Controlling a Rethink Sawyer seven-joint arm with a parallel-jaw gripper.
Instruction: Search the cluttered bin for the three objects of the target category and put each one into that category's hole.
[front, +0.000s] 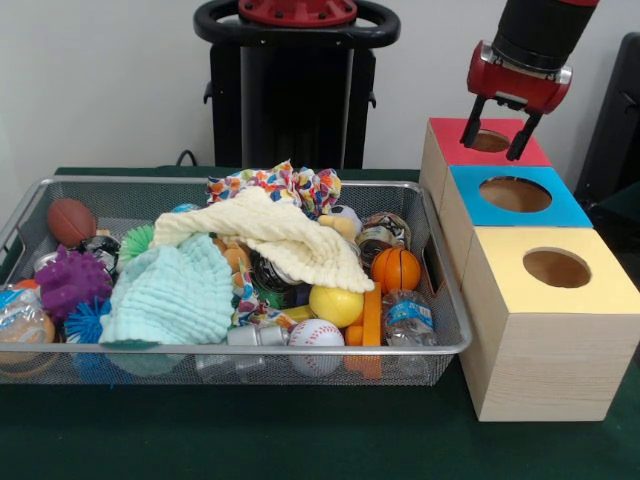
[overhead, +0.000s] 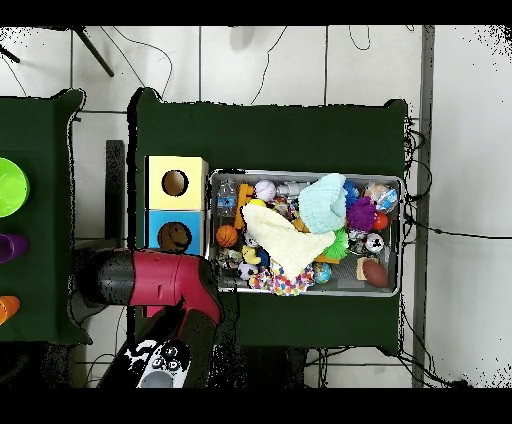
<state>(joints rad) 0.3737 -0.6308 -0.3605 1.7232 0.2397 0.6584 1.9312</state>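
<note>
Hovering over the red-topped box (front: 488, 141) at the table's far right, the gripper (front: 501, 128) hangs with its fingers spread and empty. One clear water bottle (front: 408, 319) with a blue label lies in the wire-mesh basket (front: 446, 345), in its near right corner beside a small basketball (front: 396, 269). Cloths (front: 270, 235) cover the basket's middle.

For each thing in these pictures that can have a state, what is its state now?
end effector: open, empty, above the red box's hole.
red box: hole partly hidden by the end effector.
blue box: hole empty.
yellow box: hole empty.
wire-mesh basket: full of clutter.
water bottle: lying in the basket's corner.
yellow cloth: spread over the toys.
</note>
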